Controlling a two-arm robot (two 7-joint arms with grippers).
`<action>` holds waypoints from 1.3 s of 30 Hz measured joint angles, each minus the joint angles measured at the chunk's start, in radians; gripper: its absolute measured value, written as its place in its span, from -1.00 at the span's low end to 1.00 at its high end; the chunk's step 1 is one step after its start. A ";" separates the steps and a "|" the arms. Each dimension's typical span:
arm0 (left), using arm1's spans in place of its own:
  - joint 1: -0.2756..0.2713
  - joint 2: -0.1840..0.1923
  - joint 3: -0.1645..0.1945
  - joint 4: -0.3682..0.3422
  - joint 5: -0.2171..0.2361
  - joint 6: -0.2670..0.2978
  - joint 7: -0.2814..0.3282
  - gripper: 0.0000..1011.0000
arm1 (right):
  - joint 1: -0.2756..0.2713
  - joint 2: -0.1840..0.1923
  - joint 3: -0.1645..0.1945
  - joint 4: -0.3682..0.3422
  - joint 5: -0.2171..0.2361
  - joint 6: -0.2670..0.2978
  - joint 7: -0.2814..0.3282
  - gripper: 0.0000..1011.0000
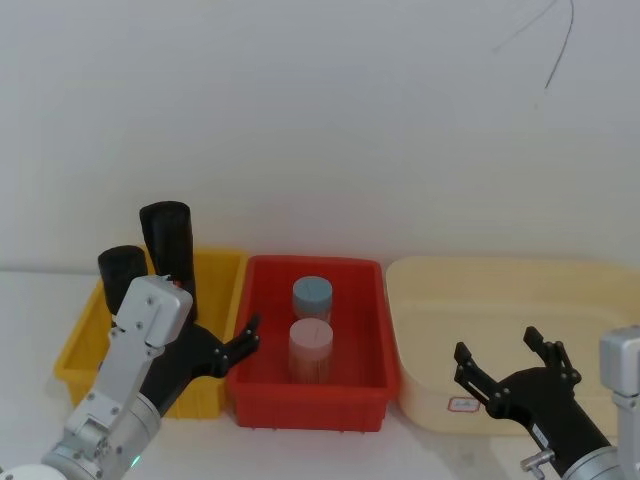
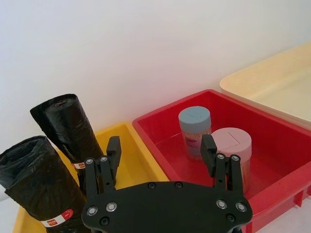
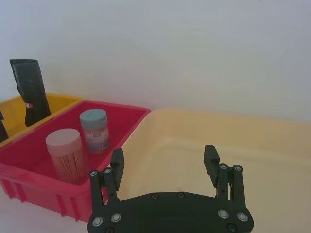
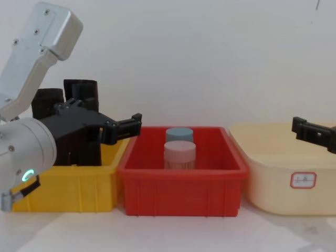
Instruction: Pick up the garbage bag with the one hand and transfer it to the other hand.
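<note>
Nearest the robot, both arms are reaching in over the table's [image 4: 173, 233] near edge. The left gripper [image 2: 160, 145], on the green-lit arm, is hovering over the right side of the yellow bin [image 1: 72, 340]. Its fingers are spread wide and holding nothing, and their tips are coming about level with the left rim of the red bin [image 1: 310, 402]. It is probably lining up for a reach.

The right gripper [image 1: 497, 345] is waiting above the near rim of the cream tub [image 1: 420, 385] at the table's right end. Its fingers are likewise parted and empty, likely so that it is ready to receive.

In the red bin a pink-lidded jar [image 1: 310, 345] is standing just in front of a blue-lidded jar [image 1: 312, 295]; neither is part of the job.

Farthest back, the garbage bag [image 1: 168, 240] is standing upright by the yellow bin's far wall, with a second roll [image 1: 120, 268] to its left and a little nearer the robot. Standing on end is leaving their upper lengths free for a side grip. Which roll the gripper is aiming at I cannot tell, though the taller one is looking nearer its line.
</note>
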 joint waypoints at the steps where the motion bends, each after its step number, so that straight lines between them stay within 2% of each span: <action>1: 0.000 0.000 0.000 0.000 0.000 0.000 0.000 0.98 | 0.000 0.000 0.000 0.000 0.000 0.000 0.000 0.98; 30: 0.000 0.000 0.000 0.000 0.000 0.000 0.000 0.98 | 0.000 0.000 0.000 0.000 0.000 0.000 0.000 0.98; 39: 0.008 -0.012 0.004 -0.011 0.012 0.001 0.014 0.98 | 0.000 0.000 0.000 0.000 0.000 0.000 0.000 0.98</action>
